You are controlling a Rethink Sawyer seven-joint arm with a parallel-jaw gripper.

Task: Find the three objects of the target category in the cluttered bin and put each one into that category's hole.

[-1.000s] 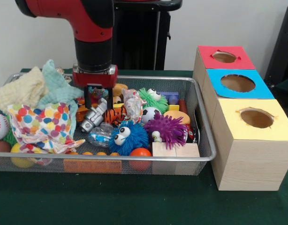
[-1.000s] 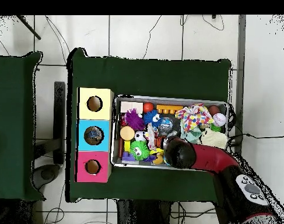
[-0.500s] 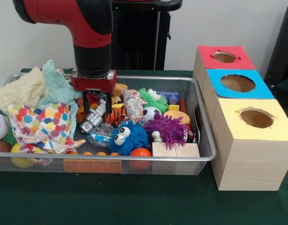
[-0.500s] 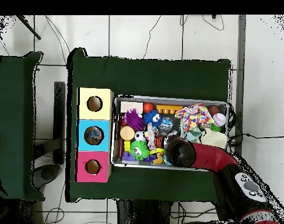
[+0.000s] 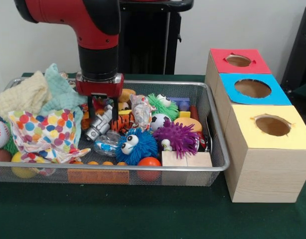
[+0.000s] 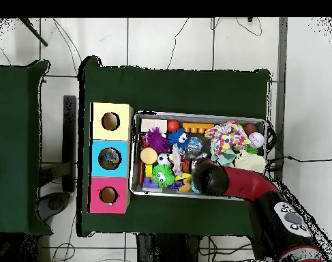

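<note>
The wire mesh bin (image 5: 143, 169) holds a heap of toys and cloths; it also shows in the overhead view (image 6: 195, 114). A clear crinkled bottle (image 5: 107, 142) lies near the bin's front, beside a blue fuzzy toy (image 5: 138, 143). A second clear bottle with a colourful label (image 5: 141, 110) stands tilted in the middle. My gripper (image 5: 103, 107) hangs low in the bin's back left part, open, with its fingers (image 5: 91, 107) apart just above a silver toy (image 5: 99, 124). In the overhead view the arm (image 6: 208, 176) hides the gripper.
Three wooden boxes with round holes stand right of the bin: red top (image 5: 237, 59), blue top (image 5: 252, 88), yellow top (image 5: 272, 124). A dotted cloth (image 5: 43, 132), a yellow cloth (image 5: 21, 97) and a teal cloth (image 5: 61, 92) pile up at the bin's left. A purple fuzzy toy (image 5: 180, 137) lies at the right.
The gripper has come down a little into the bin over the last second. The toys and bottles have not moved.
</note>
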